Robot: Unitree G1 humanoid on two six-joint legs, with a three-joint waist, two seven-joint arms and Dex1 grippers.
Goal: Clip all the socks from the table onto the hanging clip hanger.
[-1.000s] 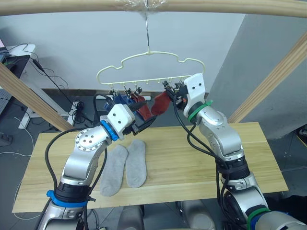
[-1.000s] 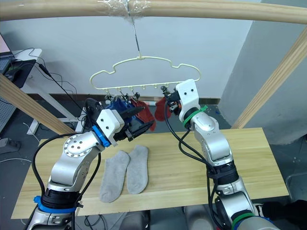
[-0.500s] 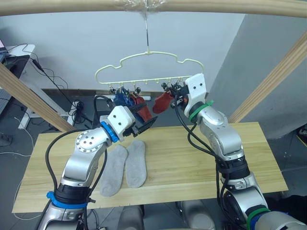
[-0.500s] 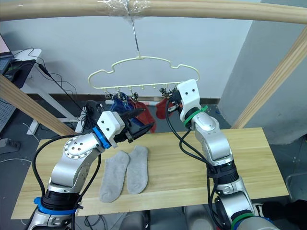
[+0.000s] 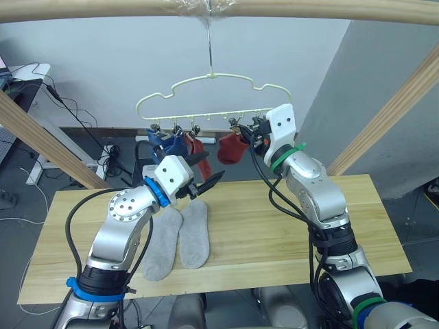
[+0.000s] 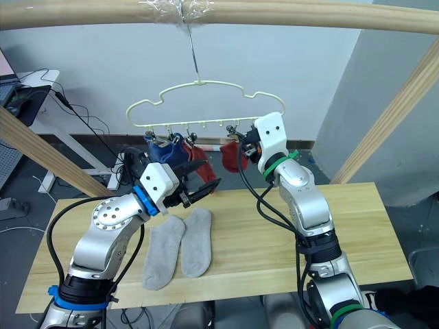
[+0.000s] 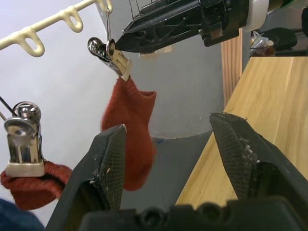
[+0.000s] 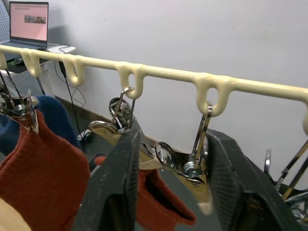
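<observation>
Table [image 5: 274, 226]: two grey socks [image 5: 178, 238] left, side by side at 8 o'clock of centre.
Clip hanger [image 5: 212, 103]: blue socks [image 5: 163, 142] and two red socks [image 5: 230, 147] clipped, likely four of six done.
Left gripper [image 5: 206, 182]: fingers apart, empty; has barely moved since earlier frame.
Right gripper [image 8: 168, 159]: fingers apart around clips; red sock now hangs free.

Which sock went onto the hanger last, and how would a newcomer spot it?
Find the pale yellow hanger under the wooden rail. Four socks hang from its clips; take the rust-red sock nearest the right end effector. It hangs apart from the blue and red cluster.
</observation>
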